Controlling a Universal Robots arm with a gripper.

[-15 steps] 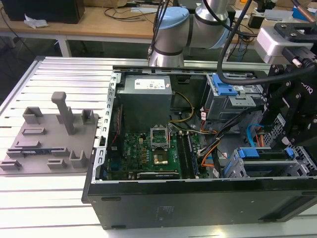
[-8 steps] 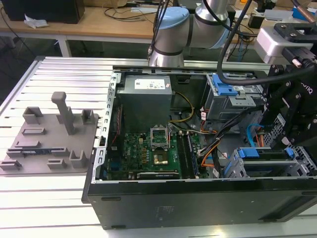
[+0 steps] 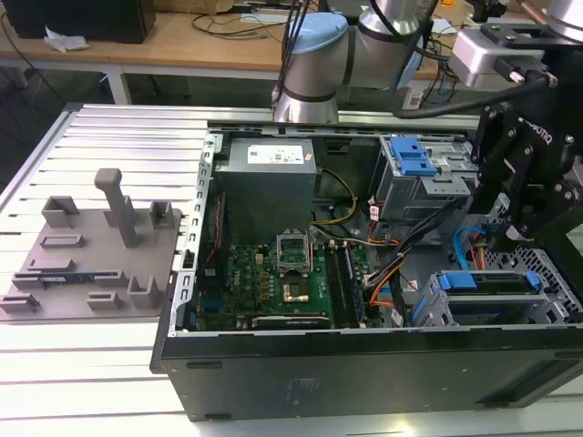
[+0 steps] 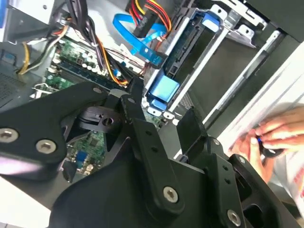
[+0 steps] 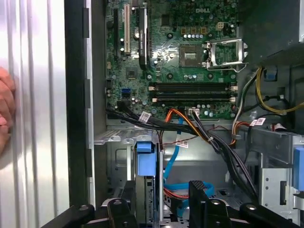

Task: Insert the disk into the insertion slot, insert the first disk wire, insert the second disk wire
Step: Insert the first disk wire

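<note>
While the disk [image 3: 483, 293] lies seated lengthwise in the insertion slot [image 3: 551, 273], its blue carrier end at the slot's mouth, the gripper [image 4: 163, 103] hangs just above that mouth, jaws spread and empty, straddling the disk's long axis.
</note>
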